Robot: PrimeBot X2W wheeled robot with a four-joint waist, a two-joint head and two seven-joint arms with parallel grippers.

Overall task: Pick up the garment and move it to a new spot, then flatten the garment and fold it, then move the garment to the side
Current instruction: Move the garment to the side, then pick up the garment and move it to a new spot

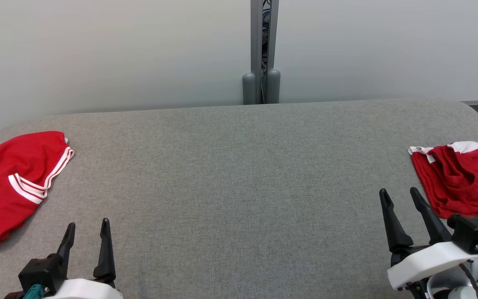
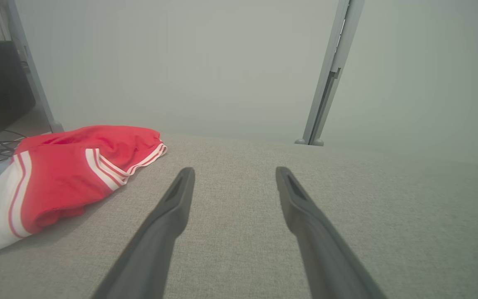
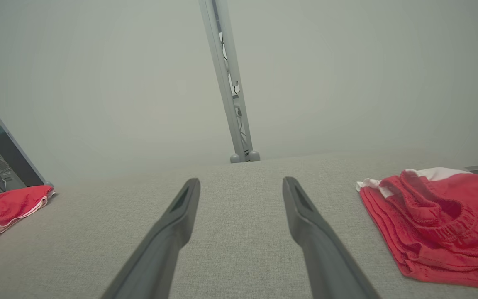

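Closest up is the right gripper [image 1: 399,192] at the bottom right of the head view, fingers spread w/ nothing between them. The left gripper [image 1: 88,225] is the same deal at the bottom left, spread and empty. The folded red garment [image 1: 467,182] lies at the right edge of the grey padded surface [image 1: 239,187], just beside the right fingers but not touching afaict. A striped red garment [image 1: 10,178] sits at the left edge, well apart from it. Can't say for sure which one is the target, but my guess is the folded one bc it's nearest an open gripper. Risks imo: pinching only the top layer so the rest slips out mid-lift, or grabbing so near the edge that it drags off the surface. Behind it all there's a grey post [image 1: 262,50] against a pale wall.
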